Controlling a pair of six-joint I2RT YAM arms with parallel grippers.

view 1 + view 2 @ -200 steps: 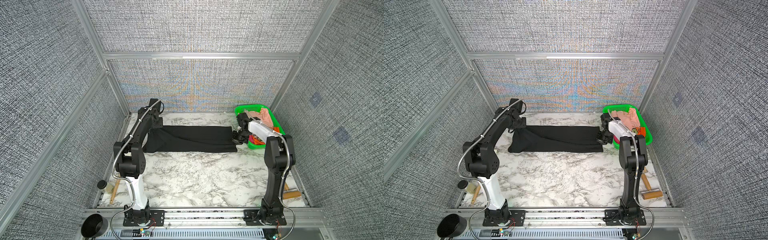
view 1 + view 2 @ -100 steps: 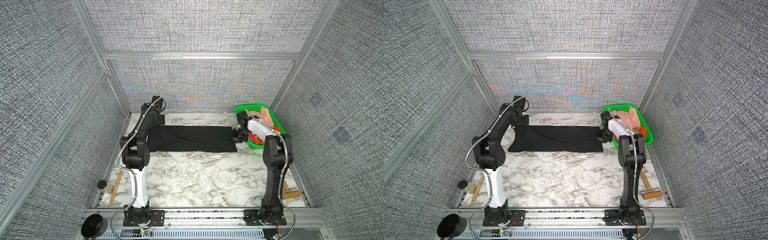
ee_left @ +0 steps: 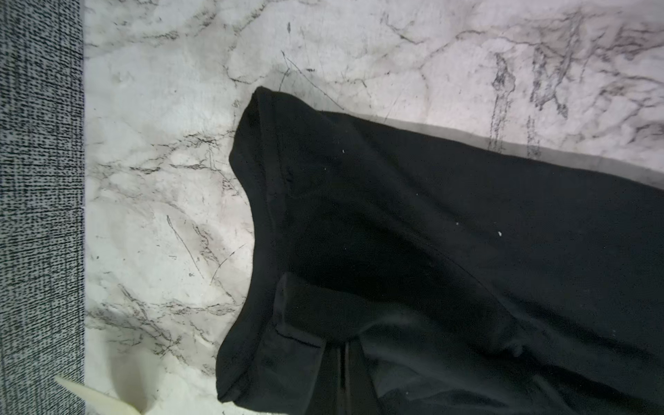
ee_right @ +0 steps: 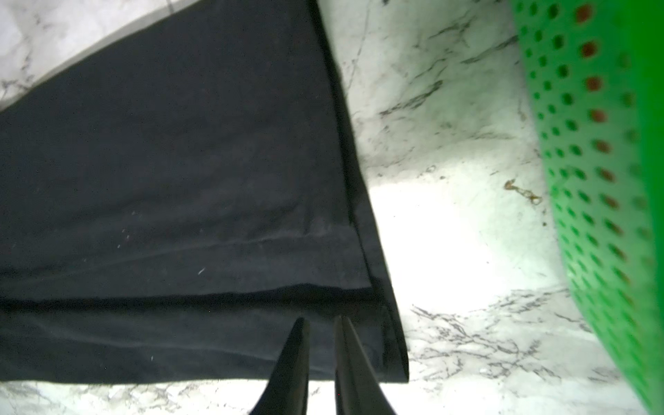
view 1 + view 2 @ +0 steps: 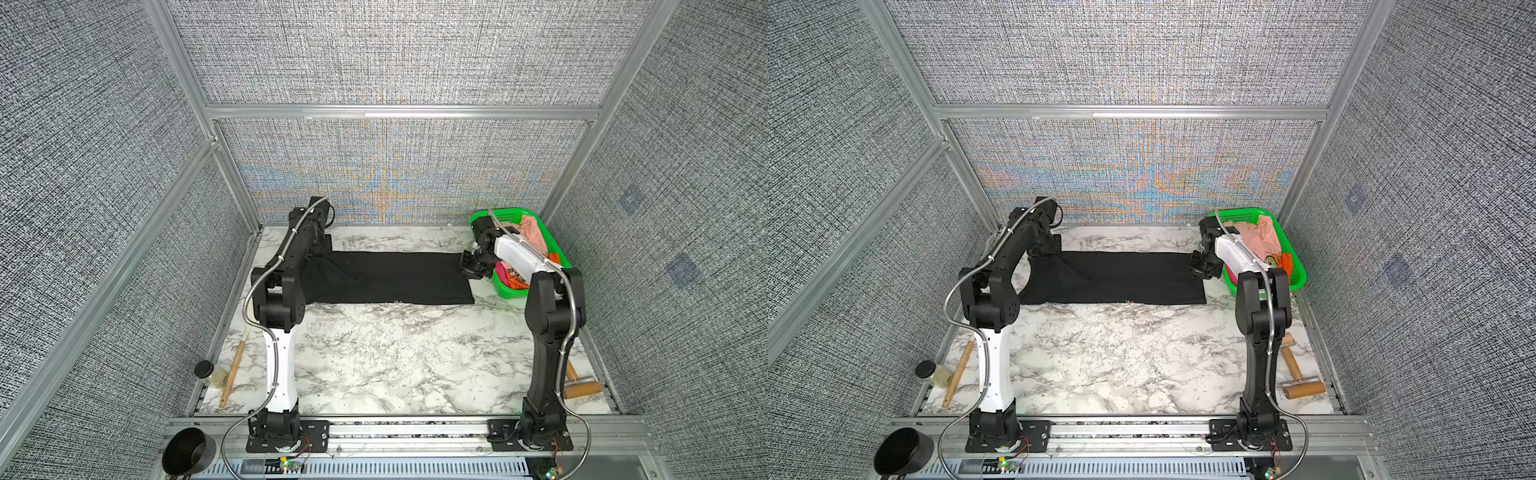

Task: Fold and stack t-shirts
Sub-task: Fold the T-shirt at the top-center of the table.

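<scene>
Folding step: I judge the black t-shirt (image 5: 390, 276) is already folded lengthwise into a long band, with the crosswise folds not yet done.
Shirt place: it lies flat on the worktop (image 5: 395, 353) near the back edge, running from the back left corner towards the back right.
Left gripper (image 5: 1050, 249): closed at the band's left end. It is black on black, so I cannot tell whether cloth is pinched.
Right gripper (image 4: 319, 321): the jaws are slightly apart with nothing between them, low over the right-end corner.
Next move: I'd pinch one end through all layers and carry it over the other, keeping the edges aligned.
Basket (image 5: 512, 291): it is green and stands at the back right corner, just beside the band's end.
Basket contents: a crumpled peach-pink shirt (image 5: 532, 230) on top, with orange cloth (image 5: 1287, 262) and magenta cloth (image 5: 1231, 276) beside it.
</scene>
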